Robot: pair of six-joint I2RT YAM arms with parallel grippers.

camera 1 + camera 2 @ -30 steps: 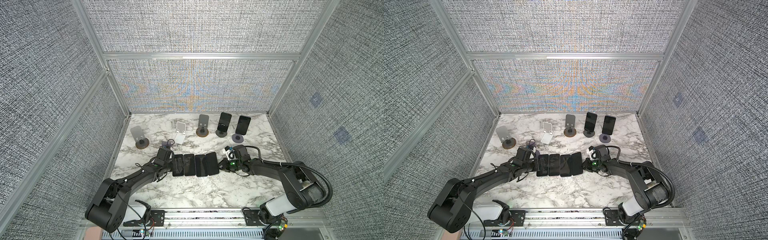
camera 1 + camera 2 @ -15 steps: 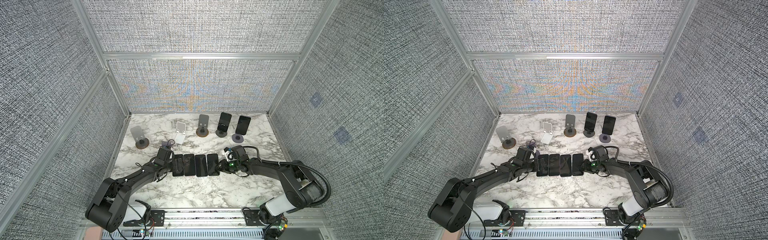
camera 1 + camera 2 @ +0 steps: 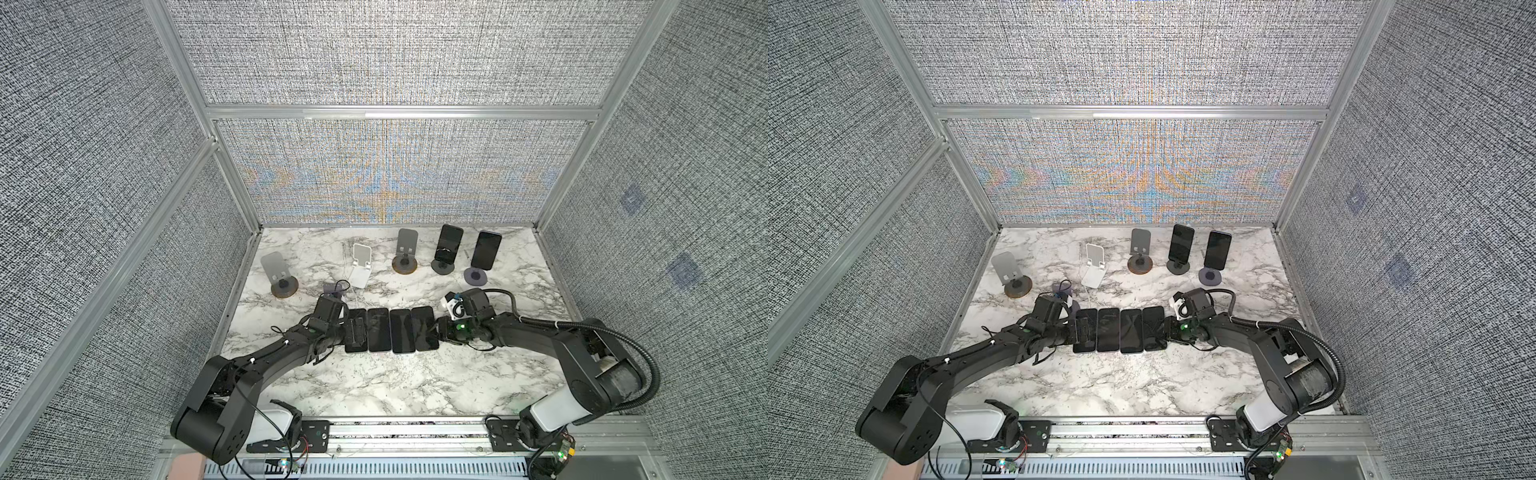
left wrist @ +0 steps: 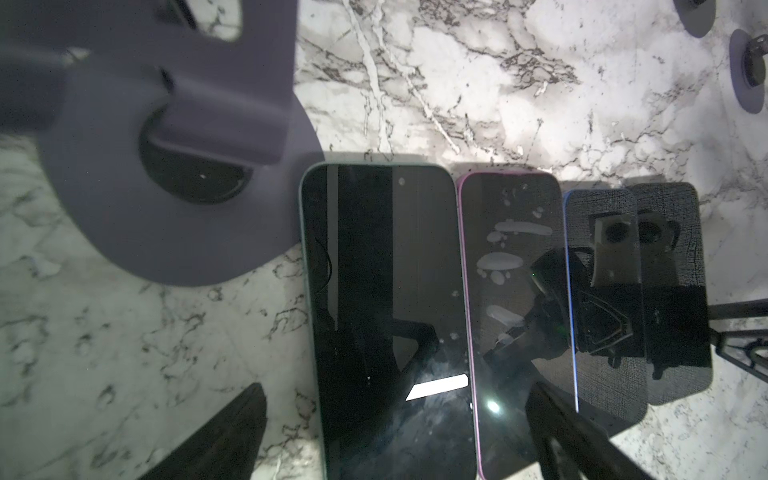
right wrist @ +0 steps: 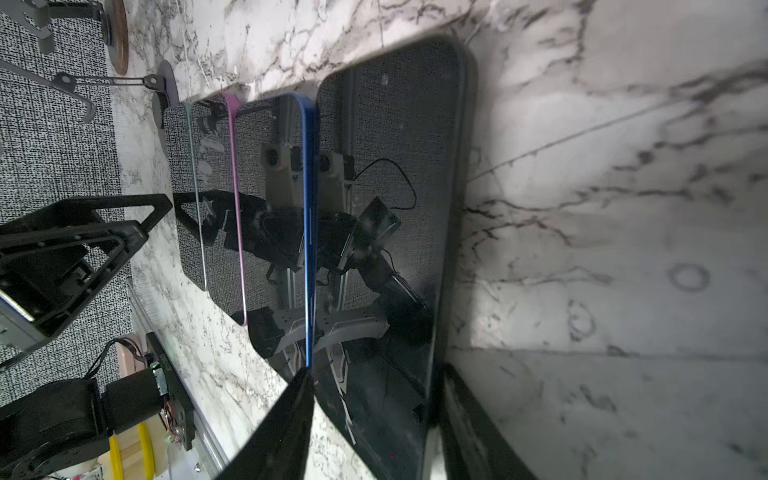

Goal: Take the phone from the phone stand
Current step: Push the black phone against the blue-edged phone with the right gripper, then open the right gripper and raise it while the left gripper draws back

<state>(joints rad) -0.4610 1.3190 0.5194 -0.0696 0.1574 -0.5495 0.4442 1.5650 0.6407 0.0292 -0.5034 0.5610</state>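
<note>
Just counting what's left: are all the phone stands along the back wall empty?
No, in a top view a phone stands on the black stand and another phone on the purple stand.

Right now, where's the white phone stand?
In both top views the white phone stand sits toward the back of the table, left of centre, between the far-left grey stand and the middle grey stand.

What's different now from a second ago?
The right pincer laid the crooked black phone at the right end of the row flat on the white marble table, straight beside its neighbour, then opened and let it go. The open left pincer, the other three flat phones and the two phones on their stands at the back stayed put.
</note>
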